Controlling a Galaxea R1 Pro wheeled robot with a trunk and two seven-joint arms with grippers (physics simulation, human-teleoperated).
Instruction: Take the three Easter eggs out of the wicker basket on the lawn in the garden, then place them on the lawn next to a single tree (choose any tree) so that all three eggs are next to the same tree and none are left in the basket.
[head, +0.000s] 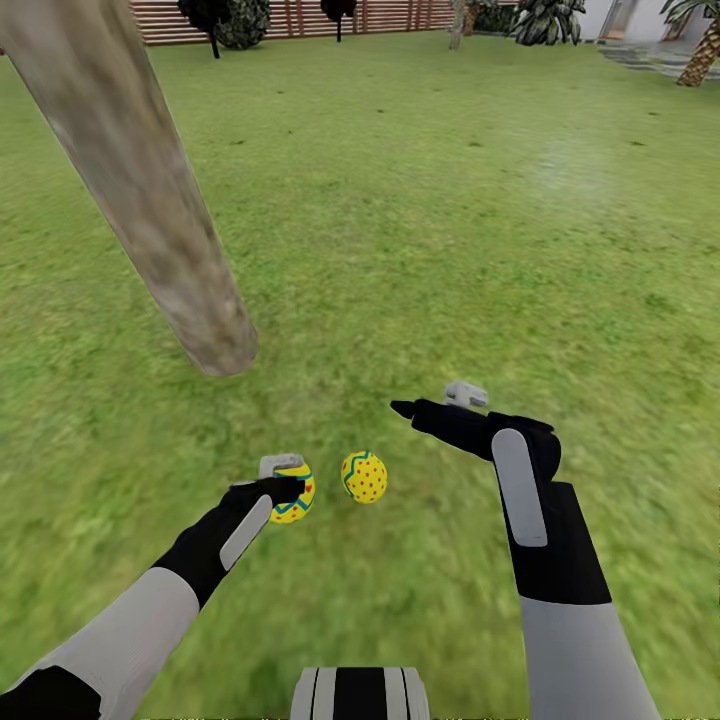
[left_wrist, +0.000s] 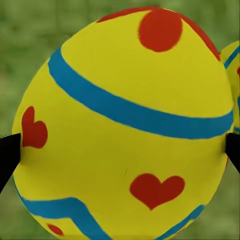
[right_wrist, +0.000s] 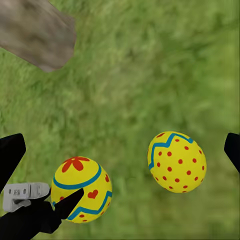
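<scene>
On the lawn (head: 450, 250) of the garden, our left gripper (head: 285, 492) pinches a yellow Easter egg with red hearts (head: 296, 497), low and left of centre in the head view. From the left wrist camera we see that heart egg (left_wrist: 125, 130) up close, blue bands across its shell, a black fingertip (left_wrist: 7, 155) pressed to either side. Just beside it, toward the frame's centre, a second yellow egg with red dots (head: 364, 476) rests on the grass; we can make out a gap between the two from the head camera, and the right wrist view too shows grass between them.

Our right gripper (head: 425, 400) hangs right of centre above the grass, its fingers spread and holding nothing. Its wrist camera looks down on both eggs: the dotted egg (right_wrist: 176, 161) lying free, the heart egg (right_wrist: 82, 189) with a red flower on top, clasped by the left gripper (right_wrist: 55, 205).

Beyond the eggs, in the upper left of the head view, the thick grey-brown tree trunk (head: 140, 190) meets the turf near them. The mottled green grass runs flat and wide to the top of the frame, where a brown slatted wooden fence (head: 290, 18), dark shrubs (head: 225, 20) and a palm (head: 700, 45) at upper right close off the yard.
</scene>
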